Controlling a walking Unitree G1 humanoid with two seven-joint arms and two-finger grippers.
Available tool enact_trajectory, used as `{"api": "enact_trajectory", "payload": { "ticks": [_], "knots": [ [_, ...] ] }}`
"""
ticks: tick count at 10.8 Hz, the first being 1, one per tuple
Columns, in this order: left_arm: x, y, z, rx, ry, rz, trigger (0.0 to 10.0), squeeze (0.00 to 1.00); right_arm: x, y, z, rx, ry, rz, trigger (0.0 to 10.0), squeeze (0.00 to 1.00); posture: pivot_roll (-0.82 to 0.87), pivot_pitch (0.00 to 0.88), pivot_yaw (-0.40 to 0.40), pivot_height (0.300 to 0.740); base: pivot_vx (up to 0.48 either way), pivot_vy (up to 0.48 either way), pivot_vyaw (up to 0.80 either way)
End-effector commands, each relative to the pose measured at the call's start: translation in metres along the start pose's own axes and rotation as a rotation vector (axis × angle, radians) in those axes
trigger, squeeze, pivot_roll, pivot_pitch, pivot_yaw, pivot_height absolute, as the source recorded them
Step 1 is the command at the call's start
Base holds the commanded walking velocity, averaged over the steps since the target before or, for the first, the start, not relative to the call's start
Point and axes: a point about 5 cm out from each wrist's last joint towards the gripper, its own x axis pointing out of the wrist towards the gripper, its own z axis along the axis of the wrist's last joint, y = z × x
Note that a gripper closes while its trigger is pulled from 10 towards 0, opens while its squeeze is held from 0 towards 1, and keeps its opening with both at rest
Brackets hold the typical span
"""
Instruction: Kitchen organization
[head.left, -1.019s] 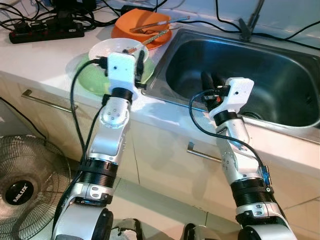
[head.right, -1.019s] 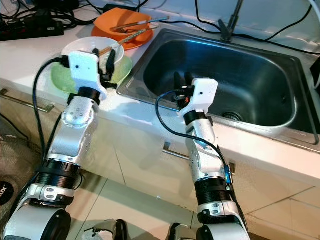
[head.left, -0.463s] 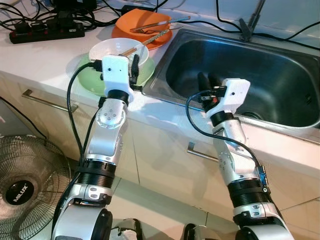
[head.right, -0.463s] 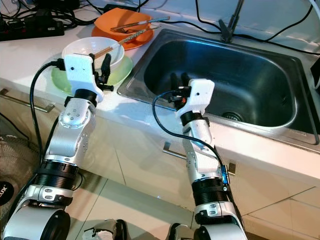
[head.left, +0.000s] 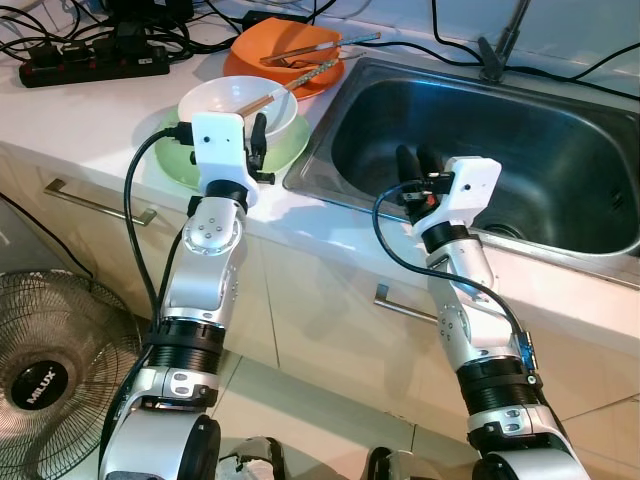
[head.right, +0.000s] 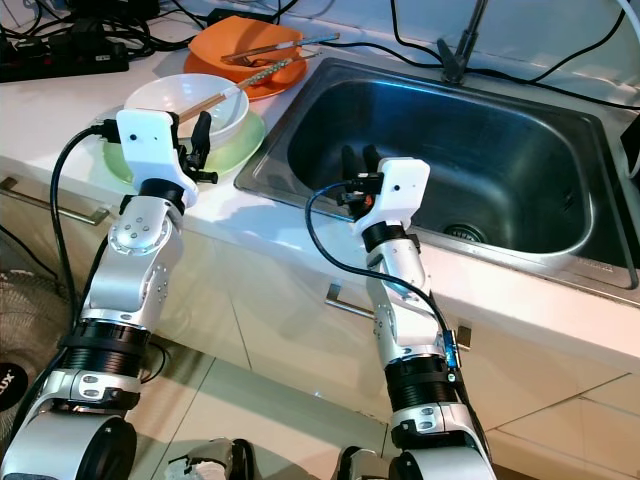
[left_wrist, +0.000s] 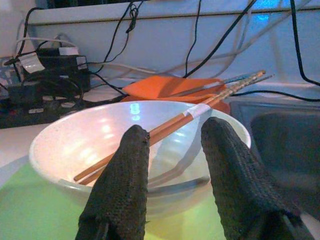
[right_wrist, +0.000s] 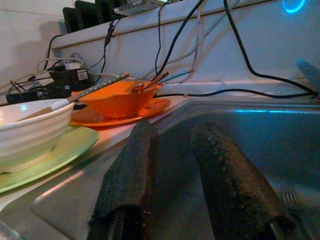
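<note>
A white bowl (head.left: 222, 101) holding a pair of chopsticks (head.left: 277, 90) stands on a green plate (head.left: 171, 166) on the counter, left of the sink (head.left: 520, 150). My left gripper (head.left: 258, 126) is open at the bowl's near rim, pointing across it; in the left wrist view its fingers (left_wrist: 127, 170) frame the bowl (left_wrist: 75, 150) and chopsticks (left_wrist: 192, 115). An orange bowl (head.left: 292, 46) with utensils sits on an orange plate (head.left: 246, 64) behind. My right gripper (head.left: 413, 155) is open and empty above the sink's near left part, as its wrist view (right_wrist: 172, 131) also shows.
A black power strip (head.left: 90, 62) and tangled cables lie at the back of the counter. A tap stem (head.left: 497, 45) rises behind the sink. Drawer handles (head.left: 95, 203) run below the counter edge. A floor fan (head.left: 45, 375) stands at the lower left.
My left arm has drawn left and back, uncovering more of the white bowl. The right arm has barely shifted.
</note>
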Motion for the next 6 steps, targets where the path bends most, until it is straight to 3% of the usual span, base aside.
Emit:
{"api": "enact_trajectory", "payload": {
  "ticks": [1, 6],
  "knots": [
    [0.002, 0.006, 0.000, -0.003, 0.017, 0.021, 10.0, 0.00, -0.001, -0.004, -0.003, 0.003, 0.013, -0.015, 10.0, 0.00, 0.06, 0.076, 0.005, 0.740, 0.000, 0.000, 0.00],
    [0.006, 0.031, 0.007, 0.030, 0.005, 0.096, 10.0, 0.00, 0.000, -0.003, -0.004, 0.013, 0.011, -0.028, 10.0, 0.00, 0.09, 0.066, 0.010, 0.740, 0.000, 0.000, 0.00]
  ]
}}
